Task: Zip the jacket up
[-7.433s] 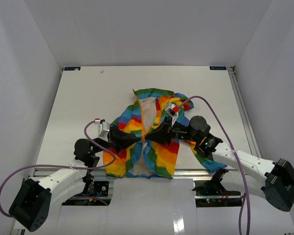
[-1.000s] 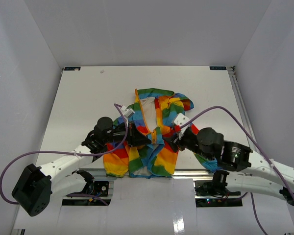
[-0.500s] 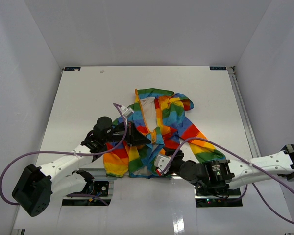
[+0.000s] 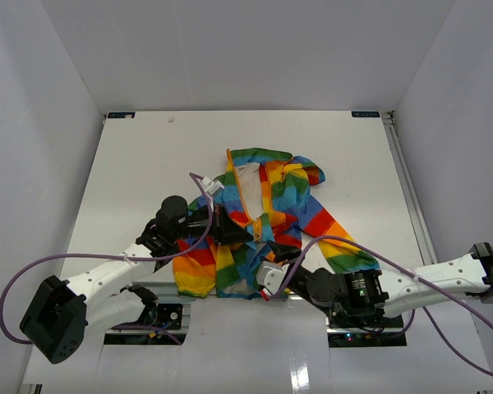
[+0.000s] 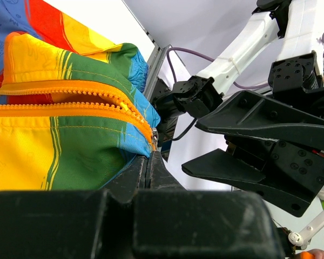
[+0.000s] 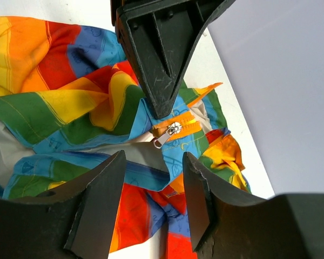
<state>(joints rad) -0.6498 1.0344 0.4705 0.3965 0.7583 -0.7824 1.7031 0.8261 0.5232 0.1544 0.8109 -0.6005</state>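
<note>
The rainbow-striped jacket point(image 4: 267, 185) lies crumpled near the table's front edge, its upper front open on cream lining. My left gripper point(image 4: 252, 236) is shut on the blue hem fabric point(image 5: 143, 121) at the lower end of the orange zipper point(image 5: 70, 108). In the right wrist view the silver slider pull point(image 6: 164, 137) hangs just below the left gripper's fingertips point(image 6: 159, 102). My right gripper point(image 6: 151, 183) stands open a little short of the slider, over the jacket point(image 6: 70, 102), with nothing between its fingers. In the top view the right gripper point(image 4: 271, 264) sits at the hem.
The white table point(image 4: 148, 156) is walled on three sides. A metal rail point(image 4: 222, 287) runs along the near edge under the hem. One striped sleeve point(image 4: 333, 242) trails right toward the right arm, with a purple cable point(image 4: 370, 261) looping over it.
My right arm turned and shifted a little toward the near edge, so its gripper now faces the hem, jaws slightly narrower. The left gripper kept its pinch in place.
</note>
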